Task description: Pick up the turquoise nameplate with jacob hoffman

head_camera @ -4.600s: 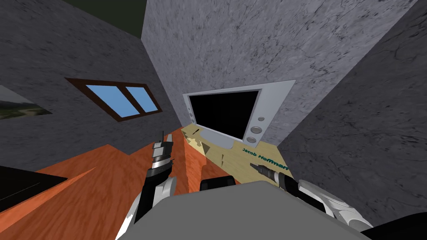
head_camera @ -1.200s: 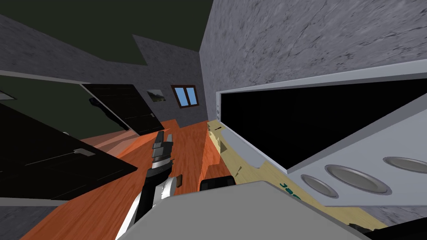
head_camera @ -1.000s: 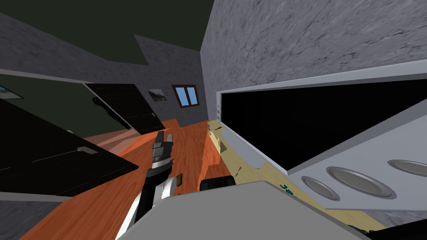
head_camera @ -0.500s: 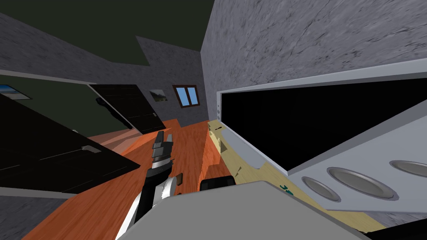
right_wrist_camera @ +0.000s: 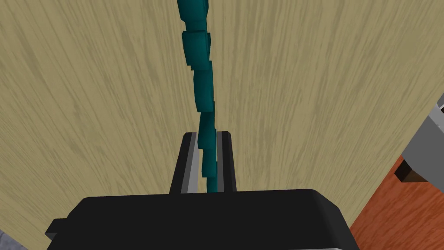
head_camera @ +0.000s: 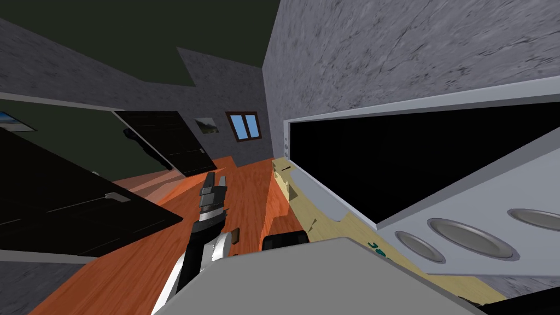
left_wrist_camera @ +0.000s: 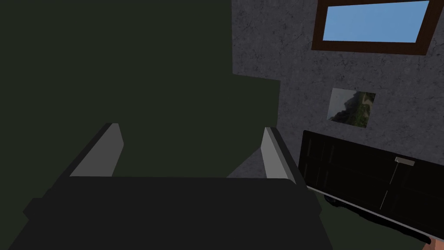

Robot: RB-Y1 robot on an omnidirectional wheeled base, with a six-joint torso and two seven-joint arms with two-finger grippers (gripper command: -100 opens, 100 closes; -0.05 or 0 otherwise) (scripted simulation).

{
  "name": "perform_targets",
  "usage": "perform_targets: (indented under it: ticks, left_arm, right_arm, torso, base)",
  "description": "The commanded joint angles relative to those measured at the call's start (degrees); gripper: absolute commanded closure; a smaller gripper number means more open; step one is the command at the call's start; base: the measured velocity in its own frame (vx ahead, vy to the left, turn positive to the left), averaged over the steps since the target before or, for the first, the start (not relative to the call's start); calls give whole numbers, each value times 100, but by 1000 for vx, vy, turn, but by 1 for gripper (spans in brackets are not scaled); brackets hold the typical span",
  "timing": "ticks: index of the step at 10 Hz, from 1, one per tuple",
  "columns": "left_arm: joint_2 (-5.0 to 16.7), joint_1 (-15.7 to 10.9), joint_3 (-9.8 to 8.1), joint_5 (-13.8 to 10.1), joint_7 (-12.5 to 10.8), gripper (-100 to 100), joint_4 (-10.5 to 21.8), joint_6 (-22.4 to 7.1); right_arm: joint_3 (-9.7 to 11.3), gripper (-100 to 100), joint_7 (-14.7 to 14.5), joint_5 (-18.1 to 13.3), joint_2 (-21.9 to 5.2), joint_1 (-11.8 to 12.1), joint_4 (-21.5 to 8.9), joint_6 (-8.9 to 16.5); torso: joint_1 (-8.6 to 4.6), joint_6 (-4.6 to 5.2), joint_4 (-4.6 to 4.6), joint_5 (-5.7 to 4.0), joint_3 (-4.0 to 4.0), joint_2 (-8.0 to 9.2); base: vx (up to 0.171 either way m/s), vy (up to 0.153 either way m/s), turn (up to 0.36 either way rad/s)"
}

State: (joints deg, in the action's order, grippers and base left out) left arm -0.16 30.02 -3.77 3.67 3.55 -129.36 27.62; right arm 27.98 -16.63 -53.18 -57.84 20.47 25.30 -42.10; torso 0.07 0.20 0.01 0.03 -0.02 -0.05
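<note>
From the head: stands tight against a pale wood table (head_camera: 309, 213) bearing a big grey monitor (head_camera: 492, 191) with a black screen. Holds the left gripper (head_camera: 214, 183) raised above the orange plank floor (head_camera: 136, 262), apart from the table. Catches just a scrap of the turquoise nameplate (head_camera: 376, 249) on the tabletop, near the monitor's front.

From the left wrist: shows the fingers (left_wrist_camera: 106, 149) spread wide.

From the right wrist: pinches the nameplate (right_wrist_camera: 201, 47) in the right gripper (right_wrist_camera: 207, 136), blades drawn narrow against both faces of its near end. Sees the letters edge-on, running straight away from the gripper over the pale wood. Cannot tell whether resting on the table or clear of it.
</note>
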Motion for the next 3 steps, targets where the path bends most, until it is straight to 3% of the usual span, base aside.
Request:
perform_targets:
  ticks: [1,2,3]
  left_arm:
    - [0,0,0,0,0,0,0,0]
    - [0,0,0,0,0,0,0,0]
    - [0,-1,0,0,0,0,0,0]
  right_arm:
    - [-21,100,84,-9,-184,63,133,-102]
    - [-17,100,39,-3,-117,54,94,-56]
    - [-18,0,53,-4,-131,63,105,-65]
  torso:
    - [0,0,0,0,0,0]
    - [8,0,0,1,0,-1]
    - [4,-3,1,-3,1,2]
  base:
    - [20,34,-90]
    - [6,15,-20]
    - [0,0,0]
